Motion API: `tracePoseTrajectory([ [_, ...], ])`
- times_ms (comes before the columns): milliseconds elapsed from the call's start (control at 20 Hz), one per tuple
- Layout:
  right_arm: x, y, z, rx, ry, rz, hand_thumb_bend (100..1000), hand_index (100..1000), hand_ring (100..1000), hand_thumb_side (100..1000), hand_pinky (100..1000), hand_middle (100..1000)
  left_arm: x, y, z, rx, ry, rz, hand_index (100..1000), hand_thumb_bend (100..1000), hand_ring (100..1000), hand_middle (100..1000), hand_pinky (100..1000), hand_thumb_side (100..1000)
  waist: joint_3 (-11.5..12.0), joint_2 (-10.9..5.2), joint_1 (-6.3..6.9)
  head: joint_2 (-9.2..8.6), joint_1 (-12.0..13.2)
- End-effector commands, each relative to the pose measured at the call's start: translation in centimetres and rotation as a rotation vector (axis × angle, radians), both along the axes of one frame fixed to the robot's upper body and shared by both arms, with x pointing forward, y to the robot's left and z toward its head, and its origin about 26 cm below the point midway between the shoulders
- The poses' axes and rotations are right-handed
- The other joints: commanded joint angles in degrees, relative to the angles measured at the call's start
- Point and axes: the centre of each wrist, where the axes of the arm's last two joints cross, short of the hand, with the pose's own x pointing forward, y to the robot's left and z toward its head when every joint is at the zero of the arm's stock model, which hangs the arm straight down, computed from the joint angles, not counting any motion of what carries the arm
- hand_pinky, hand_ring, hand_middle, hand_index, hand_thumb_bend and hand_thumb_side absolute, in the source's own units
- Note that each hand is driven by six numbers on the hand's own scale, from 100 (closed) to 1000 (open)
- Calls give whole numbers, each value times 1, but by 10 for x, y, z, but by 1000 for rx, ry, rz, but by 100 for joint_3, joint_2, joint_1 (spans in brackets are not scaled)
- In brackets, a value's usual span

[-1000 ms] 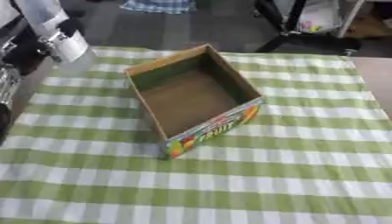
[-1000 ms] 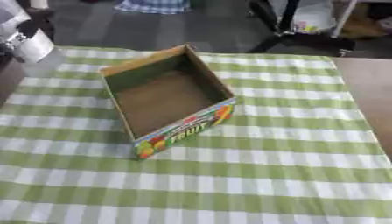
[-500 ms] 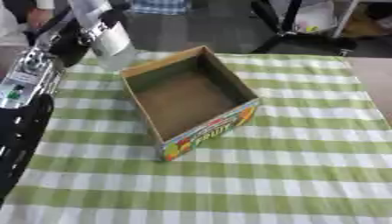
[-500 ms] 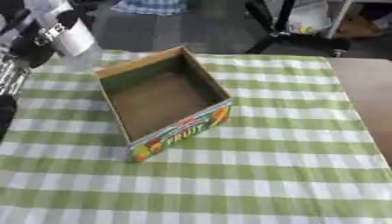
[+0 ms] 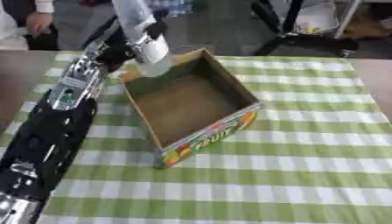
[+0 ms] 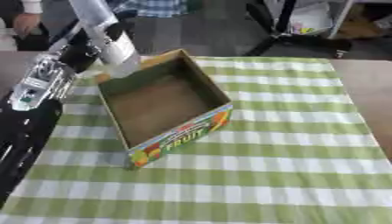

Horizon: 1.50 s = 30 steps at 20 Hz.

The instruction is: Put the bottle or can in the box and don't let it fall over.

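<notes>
Left hand (image 5: 119, 46) holds a bottle (image 5: 145, 39), fingers curled round its middle, at the far-left corner of the box (image 5: 191, 107). Bottle roughly upright, tilted slightly, its base just below the fingers at the box's rim; contact cannot be told. Box sits open on the checked cloth (image 5: 306, 166). Right hand unseen.

Box (image 5: 191, 105): set on the tablecloth (image 5: 306, 166), left of centre, turned askew, one corner toward the near edge. Bottle (image 5: 145, 41): held upright by the left hand (image 5: 115, 46) over the box's far left corner, above the rim. Left arm (image 5: 54, 118): extended along the table's left side.
</notes>
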Motion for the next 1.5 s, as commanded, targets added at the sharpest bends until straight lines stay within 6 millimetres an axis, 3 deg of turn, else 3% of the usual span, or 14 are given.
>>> tracePoseTrajectory([
  [50,0,-3,9,-25,-16,7,100,1000,1000,647,923,1000,-1,1,11,70,-77,-15,890,168,1000,936,1000,267,-12,-85,12,-78,-14],
  [100,0,-3,10,-25,-15,6,100,1000,1000,647,924,1000,0,2,9,94,-87,-18,966,261,1000,981,1000,345,-10,-82,16,-76,-25],
  [250,0,-3,9,-25,-13,3,100,1000,1000,647,924,1000,3,10,-2,139,-74,4,1000,314,1000,1000,1000,431,0,-78,23,-74,-53],
  [450,-1,-3,8,-25,-11,-2,100,1000,1000,647,924,1000,5,17,-9,153,-52,31,1000,299,1000,997,1000,432,12,-86,17,-60,-72],
  [900,-5,-6,6,-23,-2,-12,100,1000,1000,644,925,1000,1,32,-16,126,15,54,1000,168,1000,968,1000,420,96,-188,-10,32,-182],
  [1150,-10,-11,5,-20,5,-39,100,1000,1000,640,925,1000,-17,69,-18,60,58,106,1000,107,1000,986,1000,472,256,-326,-6,154,-409],
  [1500,-17,-17,3,-20,12,-62,100,1000,1000,636,924,1000,-57,135,-21,-24,96,263,1000,100,1000,1000,1000,550,469,-478,-32,303,-672],
])
